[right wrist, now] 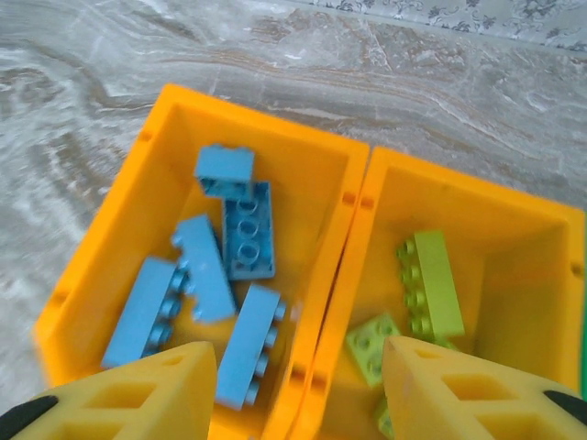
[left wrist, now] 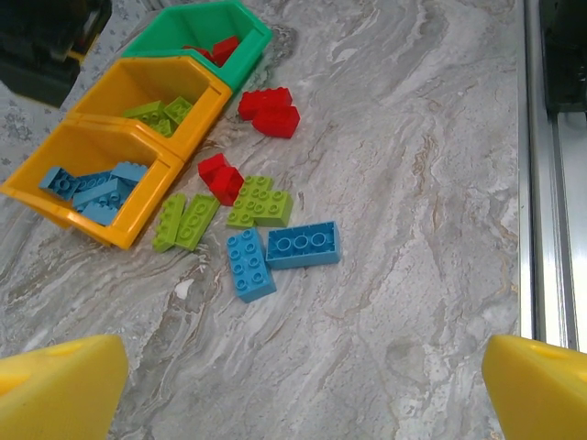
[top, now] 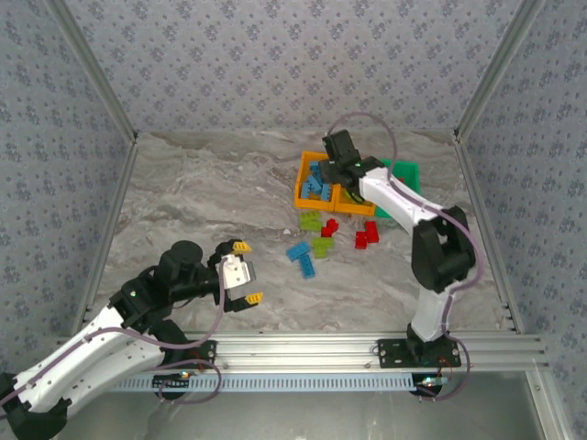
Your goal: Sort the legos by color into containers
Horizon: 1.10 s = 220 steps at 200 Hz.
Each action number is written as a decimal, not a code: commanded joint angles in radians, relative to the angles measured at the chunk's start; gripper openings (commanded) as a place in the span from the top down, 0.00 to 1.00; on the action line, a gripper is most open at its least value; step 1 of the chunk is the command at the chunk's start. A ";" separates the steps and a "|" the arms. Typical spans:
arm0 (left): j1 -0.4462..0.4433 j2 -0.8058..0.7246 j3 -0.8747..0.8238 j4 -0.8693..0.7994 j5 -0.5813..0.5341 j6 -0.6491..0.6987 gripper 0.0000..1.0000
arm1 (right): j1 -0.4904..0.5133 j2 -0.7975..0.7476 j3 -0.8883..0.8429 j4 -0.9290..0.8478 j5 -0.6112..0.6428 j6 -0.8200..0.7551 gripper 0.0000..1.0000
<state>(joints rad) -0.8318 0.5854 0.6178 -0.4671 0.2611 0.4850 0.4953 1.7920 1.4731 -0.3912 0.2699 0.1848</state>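
Right pincer [top: 341, 160] hangs over the far row of bins, released, its yellow fingers [right wrist: 138, 394] parted with nothing between them. Directly beneath it sits the first orange bin [right wrist: 151, 192], holding five light blue bricks [right wrist: 248, 229], one of them blurred. Touching that bin's side is the second orange bin [right wrist: 514, 220], with lime green bricks [right wrist: 436, 284] lying inside it. Next in the row, against the second, stands the green bin [left wrist: 206, 20], which holds red bricks [left wrist: 220, 48]. On the marbled surface [top: 202, 192] just in front of the bins lie the loose bricks. A red pair [left wrist: 271, 110] lies touching near the green bin. A small red cluster [left wrist: 220, 177] sits beside a wide lime green brick [left wrist: 260, 202]. Two narrow lime green bricks [left wrist: 186, 220] lie side by side close to the blue-filled bin. Two loose blue bricks [left wrist: 303, 245] meet at a corner, set at right angles to each other. The left pincer [top: 249, 272] is held over the near left part of the surface, well apart from the bricks and facing them, its yellow fingertips [left wrist: 60, 390] spread wide, released and gripping nothing.
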 commanded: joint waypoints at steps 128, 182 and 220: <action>0.005 0.047 0.007 0.016 -0.004 -0.002 0.01 | 0.208 -0.254 -0.524 0.085 -0.025 0.510 0.35; 0.003 0.040 0.000 0.015 -0.021 0.003 0.01 | 0.206 0.009 -0.359 0.001 0.072 0.547 0.37; 0.002 0.042 0.001 0.020 -0.016 0.003 0.01 | 0.205 0.037 -0.362 0.008 0.078 0.525 0.50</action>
<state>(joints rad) -0.8318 0.6300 0.6178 -0.4671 0.2424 0.4820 0.7006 1.8153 1.0916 -0.3405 0.3000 0.7040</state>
